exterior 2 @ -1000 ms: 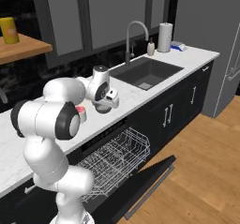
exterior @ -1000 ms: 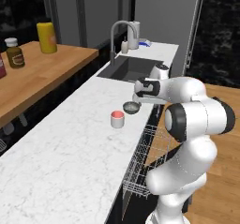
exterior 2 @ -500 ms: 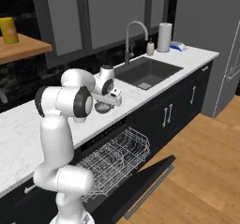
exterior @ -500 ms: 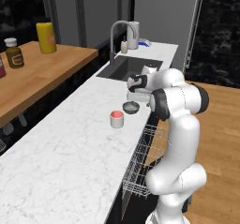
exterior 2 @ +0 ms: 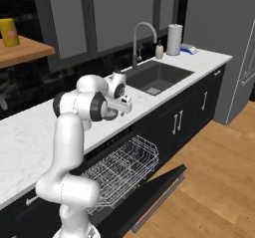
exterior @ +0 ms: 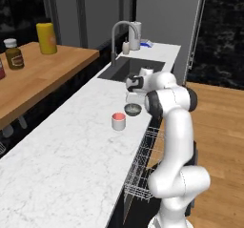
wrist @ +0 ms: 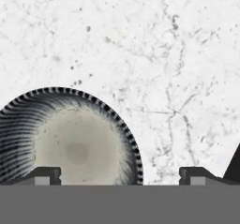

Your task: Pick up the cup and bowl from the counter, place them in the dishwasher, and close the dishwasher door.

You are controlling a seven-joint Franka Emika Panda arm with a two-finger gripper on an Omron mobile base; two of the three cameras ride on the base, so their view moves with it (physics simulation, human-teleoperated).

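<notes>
My jaws hang wide above the bowl on the bench, cup just beside. They sit off-centre; descending now could clip the rim and skid it.

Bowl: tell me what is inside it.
Nothing visible inside the bowl: the hand view shows a bare pale bottom within dark ribbed walls. Its near edge is cut off at the picture's bottom, past the open claw.

Glossy white rounded arm with dark joint bands.
</notes>
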